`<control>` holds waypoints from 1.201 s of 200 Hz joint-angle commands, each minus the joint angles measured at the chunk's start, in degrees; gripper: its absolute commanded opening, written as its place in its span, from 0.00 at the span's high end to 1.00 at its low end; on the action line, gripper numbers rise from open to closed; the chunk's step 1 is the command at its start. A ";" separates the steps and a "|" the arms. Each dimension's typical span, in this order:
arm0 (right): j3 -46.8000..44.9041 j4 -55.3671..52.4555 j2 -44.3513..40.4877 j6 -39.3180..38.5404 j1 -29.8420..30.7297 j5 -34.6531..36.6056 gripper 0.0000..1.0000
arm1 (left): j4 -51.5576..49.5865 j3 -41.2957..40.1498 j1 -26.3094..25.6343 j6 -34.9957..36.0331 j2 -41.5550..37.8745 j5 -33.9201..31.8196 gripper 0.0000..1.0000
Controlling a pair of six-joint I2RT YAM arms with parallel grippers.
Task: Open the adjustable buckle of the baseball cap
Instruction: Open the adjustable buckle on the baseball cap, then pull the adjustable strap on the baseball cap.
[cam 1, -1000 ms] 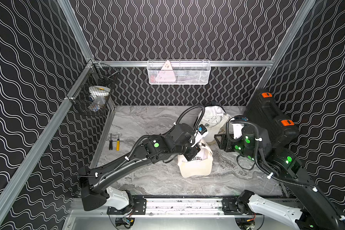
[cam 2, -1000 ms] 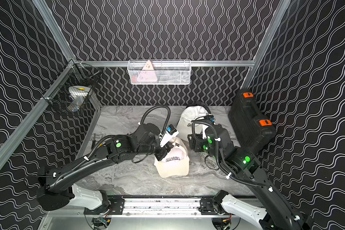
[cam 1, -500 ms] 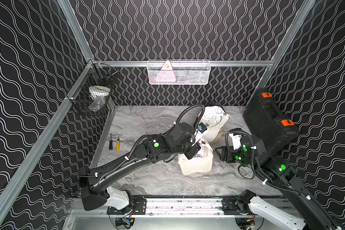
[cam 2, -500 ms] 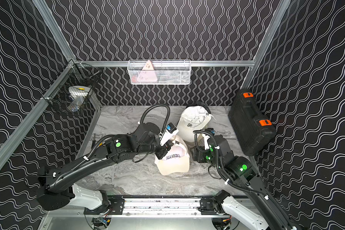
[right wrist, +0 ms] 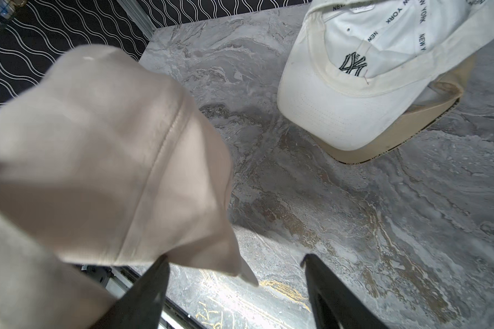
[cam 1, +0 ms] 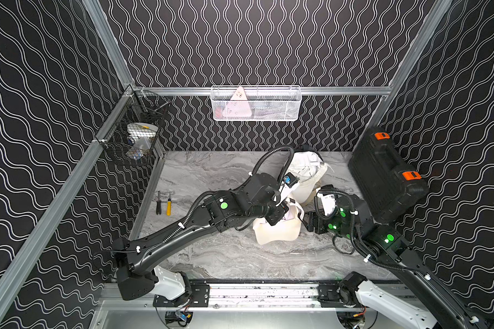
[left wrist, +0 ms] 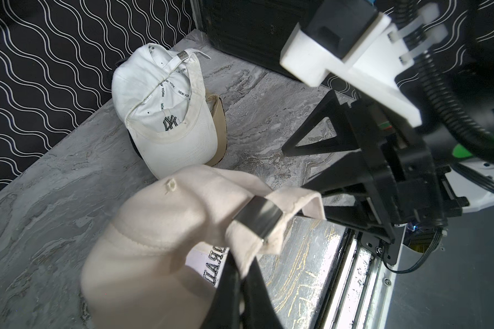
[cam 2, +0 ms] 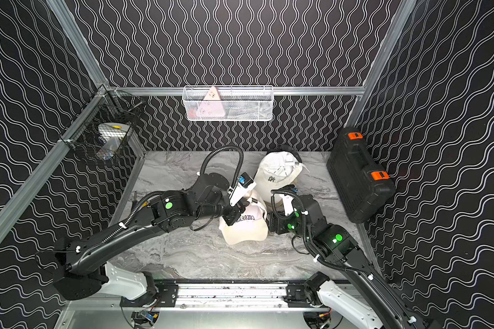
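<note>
Just beside right pincer [right wrist: 234, 259], cap strap [left wrist: 294, 199]

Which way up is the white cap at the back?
Upside down: the white cap shows its inside, with the printed seam tape facing up.

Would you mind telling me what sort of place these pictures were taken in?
Probably a robot lab test cell rather than a home: a left arm and right arm sit on a metal rail, aluminium framing holds black patterned walls, and a wire basket hangs at the back.
</note>
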 commanded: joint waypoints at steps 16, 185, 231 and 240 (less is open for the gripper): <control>-0.72 3.68 -2.01 -1.45 0.18 -1.68 0.23 | 0.50 0.80 0.02 0.41 0.13 0.36 1.00; -4.21 21.06 -2.32 -2.59 0.92 -2.74 0.93 | 0.21 0.24 -0.33 -0.29 -0.59 4.89 1.00; -4.06 20.37 -4.31 -2.01 0.89 -3.79 1.00 | -0.65 -1.13 -0.33 0.25 -1.28 4.85 1.00; -4.16 20.53 -5.02 -1.88 0.89 -3.85 1.00 | -0.66 -1.48 -0.37 0.32 -1.56 4.94 1.00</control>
